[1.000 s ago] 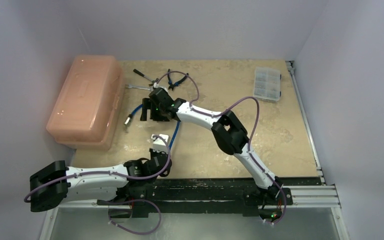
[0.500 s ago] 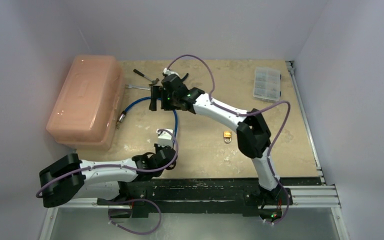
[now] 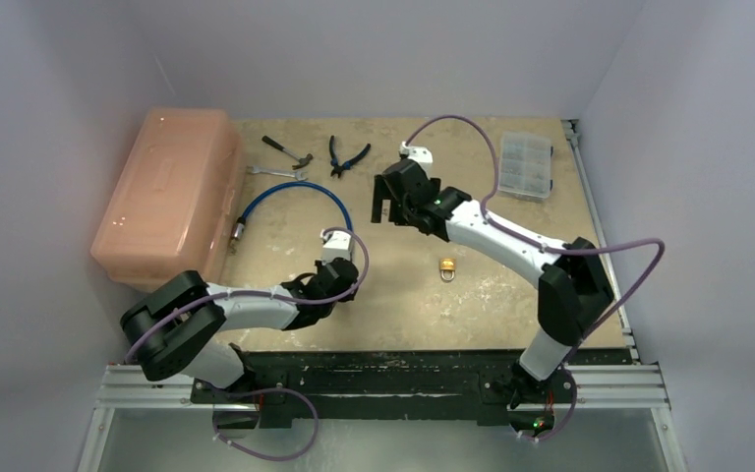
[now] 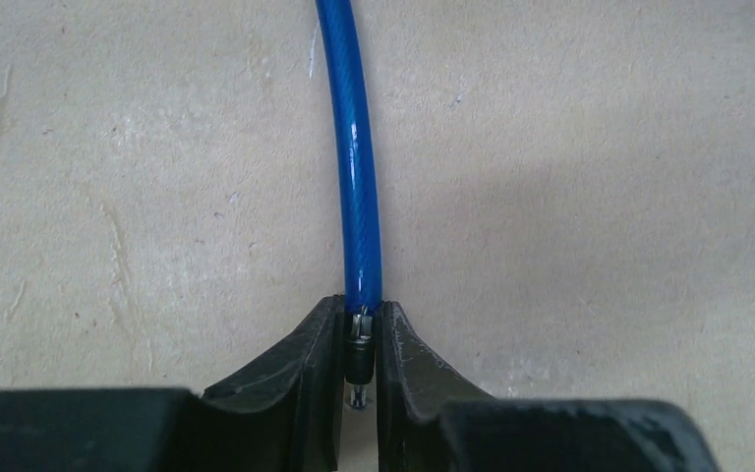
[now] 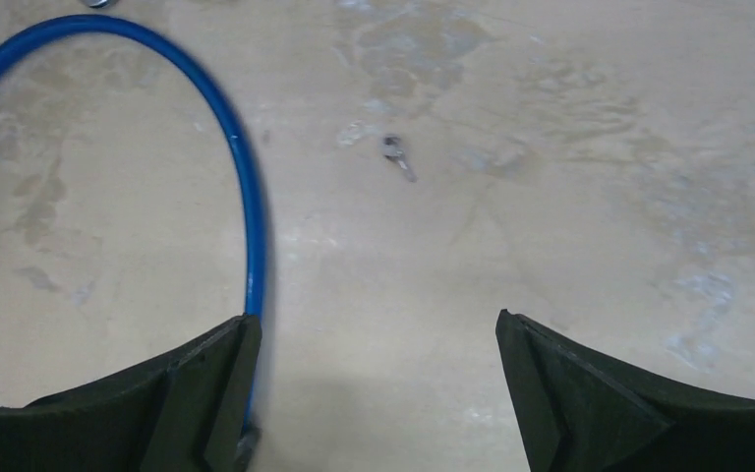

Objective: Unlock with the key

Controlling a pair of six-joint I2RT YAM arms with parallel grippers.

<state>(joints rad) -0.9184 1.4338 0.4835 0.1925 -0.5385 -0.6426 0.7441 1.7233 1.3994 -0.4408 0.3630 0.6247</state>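
While the mottled beige tabletop (image 3: 423, 305) is being boxed in by pale walls (image 3: 374, 49), the key (image 5: 398, 158) is being shown flat on it ahead of the spread, empty right gripper (image 5: 378, 324), long axis slanting diagonally; the blue cable (image 4: 354, 147) is being clamped by the left gripper (image 4: 359, 317).
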